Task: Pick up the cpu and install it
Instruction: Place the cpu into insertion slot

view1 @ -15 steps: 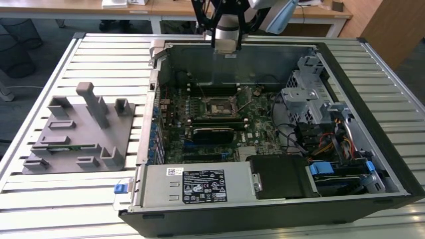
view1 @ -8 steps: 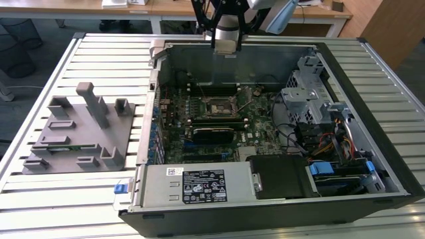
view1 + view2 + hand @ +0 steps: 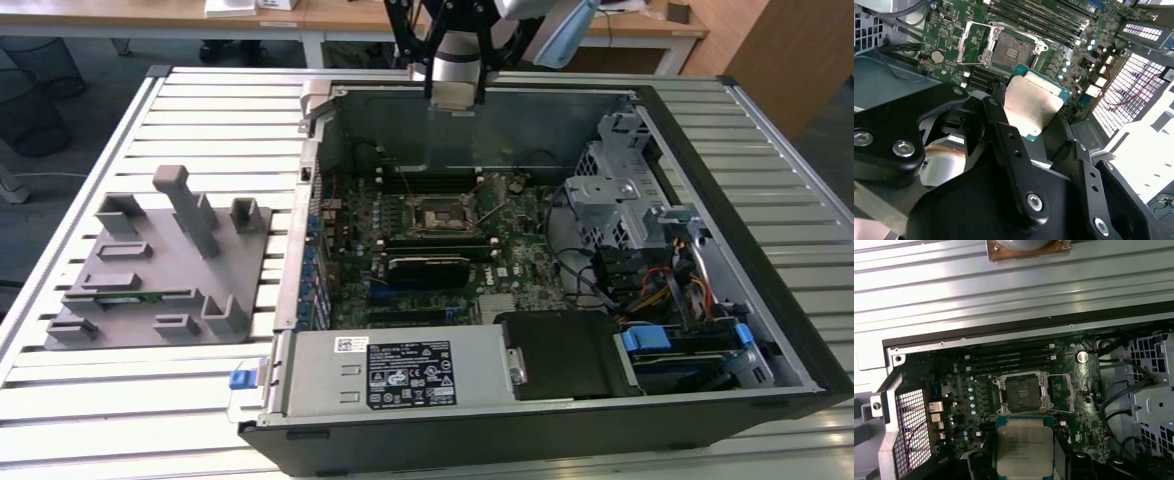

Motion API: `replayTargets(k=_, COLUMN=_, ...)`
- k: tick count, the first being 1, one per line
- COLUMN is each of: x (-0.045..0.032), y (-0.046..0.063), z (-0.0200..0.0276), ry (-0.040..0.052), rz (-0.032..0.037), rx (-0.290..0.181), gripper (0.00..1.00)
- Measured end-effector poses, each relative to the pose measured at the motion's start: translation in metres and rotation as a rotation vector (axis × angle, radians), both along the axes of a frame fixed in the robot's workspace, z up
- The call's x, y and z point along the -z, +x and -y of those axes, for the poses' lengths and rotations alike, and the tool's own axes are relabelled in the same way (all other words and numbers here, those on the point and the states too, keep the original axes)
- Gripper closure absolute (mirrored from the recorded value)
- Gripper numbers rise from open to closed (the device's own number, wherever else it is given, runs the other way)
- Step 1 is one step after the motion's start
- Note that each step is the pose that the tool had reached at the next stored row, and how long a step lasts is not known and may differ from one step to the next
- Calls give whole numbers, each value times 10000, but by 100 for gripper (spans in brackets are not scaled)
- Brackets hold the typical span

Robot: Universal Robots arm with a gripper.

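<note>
My gripper [image 3: 454, 95], at the exterior view's upper middle, is clamped on the cpu [image 3: 1025, 447] (held flat, metal plate up); the open socket [image 3: 437, 218] lies lower in that frame, near centre.

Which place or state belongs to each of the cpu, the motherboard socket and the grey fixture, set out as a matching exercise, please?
Things:
1. cpu
2. socket
3. grey fixture

Places or states:
A. standing outside the computer case, on the exterior view's left
B. held in the gripper
C. empty, on the motherboard inside the case

Pairs: 1-B, 2-C, 3-A
</note>
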State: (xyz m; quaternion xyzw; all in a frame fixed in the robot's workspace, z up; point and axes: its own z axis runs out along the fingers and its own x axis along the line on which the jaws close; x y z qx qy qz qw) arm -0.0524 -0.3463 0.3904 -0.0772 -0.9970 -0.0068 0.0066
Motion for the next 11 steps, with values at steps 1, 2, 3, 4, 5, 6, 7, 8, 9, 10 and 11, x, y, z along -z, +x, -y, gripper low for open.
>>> replayTargets(k=1, x=2, y=0, z=0, ry=-8, rz=1, rx=22, gripper=46)
replayTargets(k=2, x=4, y=0, z=0, ry=-15, rz=1, rx=48, gripper=46)
replayTargets(k=3, x=6, y=0, z=0, ry=-22, rz=1, rx=84, gripper=46)
replayTargets(k=4, x=7, y=0, z=0, ry=-32, rz=1, rx=117, gripper=46)
replayTargets(k=5, x=9, y=0, z=0, ry=-43, rz=1, rx=148, gripper=46)
replayTargets(k=6, x=11, y=0, z=0, ry=-53, rz=1, rx=182, gripper=46)
replayTargets(k=7, x=12, y=0, z=0, ry=-63, rz=1, rx=217, gripper=46)
replayTargets(k=8, x=14, y=0, z=0, ry=-70, rz=2, rx=253, gripper=46)
replayTargets(k=9, x=15, y=0, z=0, ry=-78, rz=2, rx=291, gripper=46)
replayTargets(k=10, x=16, y=0, z=0, ry=-84, rz=1, rx=336, gripper=46)
replayTargets(k=11, x=18, y=0, z=0, ry=-88, rz=2, rx=375, gripper=46)
